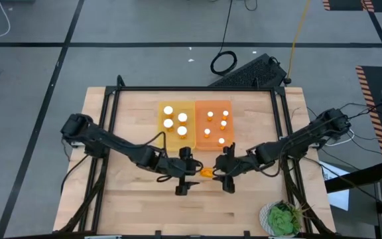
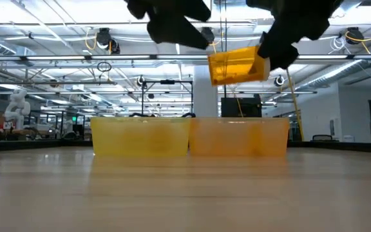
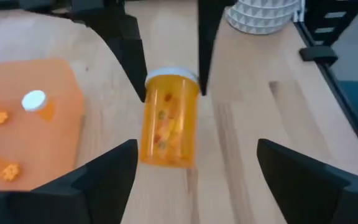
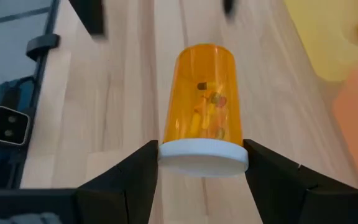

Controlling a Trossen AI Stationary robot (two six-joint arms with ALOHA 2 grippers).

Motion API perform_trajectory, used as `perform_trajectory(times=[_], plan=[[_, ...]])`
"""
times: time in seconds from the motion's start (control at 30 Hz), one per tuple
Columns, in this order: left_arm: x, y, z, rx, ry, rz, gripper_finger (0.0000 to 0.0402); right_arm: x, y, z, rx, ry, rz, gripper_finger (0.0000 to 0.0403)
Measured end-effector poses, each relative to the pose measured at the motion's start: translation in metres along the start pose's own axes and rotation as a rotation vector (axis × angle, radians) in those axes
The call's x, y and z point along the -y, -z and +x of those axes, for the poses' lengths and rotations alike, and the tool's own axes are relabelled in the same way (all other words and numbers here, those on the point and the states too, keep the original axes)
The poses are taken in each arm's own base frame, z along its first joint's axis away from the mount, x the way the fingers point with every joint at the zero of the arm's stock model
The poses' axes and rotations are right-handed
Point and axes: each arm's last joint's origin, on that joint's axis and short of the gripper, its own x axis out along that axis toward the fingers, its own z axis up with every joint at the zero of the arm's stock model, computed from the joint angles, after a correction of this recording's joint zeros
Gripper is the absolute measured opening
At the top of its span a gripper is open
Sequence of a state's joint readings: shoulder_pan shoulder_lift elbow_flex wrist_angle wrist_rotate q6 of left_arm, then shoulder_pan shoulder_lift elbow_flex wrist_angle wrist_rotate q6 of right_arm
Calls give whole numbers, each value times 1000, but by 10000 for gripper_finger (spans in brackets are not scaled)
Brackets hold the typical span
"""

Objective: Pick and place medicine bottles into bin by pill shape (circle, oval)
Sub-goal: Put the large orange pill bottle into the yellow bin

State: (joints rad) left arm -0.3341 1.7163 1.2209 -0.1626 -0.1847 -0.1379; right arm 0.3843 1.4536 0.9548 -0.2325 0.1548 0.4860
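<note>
Pale wooden table carries the scene, with a yellow bin and an orange bin side by side beyond both pincers. Going left to right: the left gripper stands with its fingers wide apart, facing the medicine bottle, which hangs just ahead of it, off the table. The right gripper is clamped on that bottle's white cap, its body sticking out forward between the two arms. Judging by looks, it is light, rigid plastic, smooth and likely slippery; the cap's rim seems the surer hold, and pills inside will shift.
</note>
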Motion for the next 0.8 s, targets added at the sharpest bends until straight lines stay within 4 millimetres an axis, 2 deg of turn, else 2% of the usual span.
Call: perform_trajectory(times=[0.17,0.27,0.43,0.8], plan=[[0,5,15,10,-98,3,365,-3,-6,-3,14,-7,-58,210],[-2,6,16,12,-154,10,376,-3,-5,-3,9,-6,-86,210],[-2,7,15,-2,-149,46,378,-1,-5,-3,3,-1,-119,210],[-1,9,15,-23,-134,46,332,-4,-13,-3,85,-30,-184,210]])
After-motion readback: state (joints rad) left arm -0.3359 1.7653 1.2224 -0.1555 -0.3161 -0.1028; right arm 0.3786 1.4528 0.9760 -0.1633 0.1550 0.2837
